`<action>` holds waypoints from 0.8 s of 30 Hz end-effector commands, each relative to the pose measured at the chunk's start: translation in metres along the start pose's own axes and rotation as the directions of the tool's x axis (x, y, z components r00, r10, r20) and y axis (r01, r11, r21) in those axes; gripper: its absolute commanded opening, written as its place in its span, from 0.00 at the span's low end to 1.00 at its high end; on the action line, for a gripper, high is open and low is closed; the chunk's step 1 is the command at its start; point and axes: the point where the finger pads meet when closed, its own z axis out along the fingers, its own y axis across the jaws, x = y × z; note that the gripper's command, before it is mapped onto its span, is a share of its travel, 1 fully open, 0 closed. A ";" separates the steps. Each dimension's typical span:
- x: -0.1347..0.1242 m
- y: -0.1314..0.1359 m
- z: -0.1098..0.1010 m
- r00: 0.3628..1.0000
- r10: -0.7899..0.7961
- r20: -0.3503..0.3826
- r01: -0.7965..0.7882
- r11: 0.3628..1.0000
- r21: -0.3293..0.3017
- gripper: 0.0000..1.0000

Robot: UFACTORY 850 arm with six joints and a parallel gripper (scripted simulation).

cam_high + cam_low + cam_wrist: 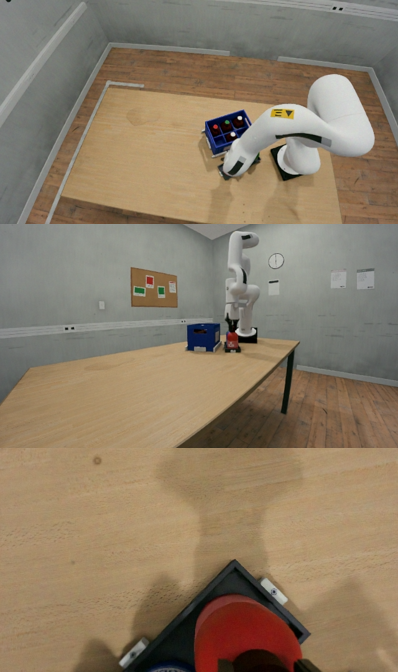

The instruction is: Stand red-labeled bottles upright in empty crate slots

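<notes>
gray walls (186, 28) (62, 270), wood plank floor (186, 71) (336, 398), pale wooden table (140, 155) (140, 392), round wall clock (276, 261)

White arm (292, 124) (237, 280) bent high above gripper (232, 327) (264, 666); wrist (237, 160) (231, 309) directly over it. Gripper pointing down, fingers partly closed, clamped in grip.

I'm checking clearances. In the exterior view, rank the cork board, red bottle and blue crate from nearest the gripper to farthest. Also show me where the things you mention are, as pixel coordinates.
1. Red bottle (232, 341) (245, 630): in the grip of the gripper (232, 328) (265, 666).
2. Blue crate (219, 149) (199, 343): beside it, picture-left.
3. Cork board (155, 302): on the wall.
</notes>
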 end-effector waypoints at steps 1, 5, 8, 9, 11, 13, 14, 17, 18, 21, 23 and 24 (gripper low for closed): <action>0.000 0.001 -0.001 1.000 0.000 0.000 0.000 1.000 -0.002 0.00; 0.000 0.001 -0.002 1.000 0.000 0.000 0.000 1.000 -0.002 0.00; 0.000 0.001 -0.002 1.000 0.000 0.000 0.000 1.000 -0.002 0.00; 0.000 0.001 -0.002 1.000 0.000 0.000 0.000 1.000 -0.002 0.00; 0.000 0.001 -0.003 1.000 0.000 0.000 0.000 1.000 -0.002 0.00; 0.000 0.001 -0.003 1.000 0.000 0.000 0.000 1.000 -0.002 0.00; 0.000 0.001 -0.004 1.000 0.000 0.000 0.000 1.000 -0.002 0.00; 0.000 0.001 -0.004 1.000 0.000 0.000 0.000 1.000 -0.002 0.00; 0.000 0.001 -0.004 1.000 0.000 0.000 0.000 1.000 -0.002 0.00; 0.000 0.001 -0.005 1.000 0.000 0.000 0.000 1.000 -0.002 0.00; 0.000 0.001 -0.006 1.000 0.000 0.000 0.000 1.000 -0.002 0.00; 0.000 0.001 -0.006 1.000 0.000 0.000 0.000 1.000 -0.002 0.00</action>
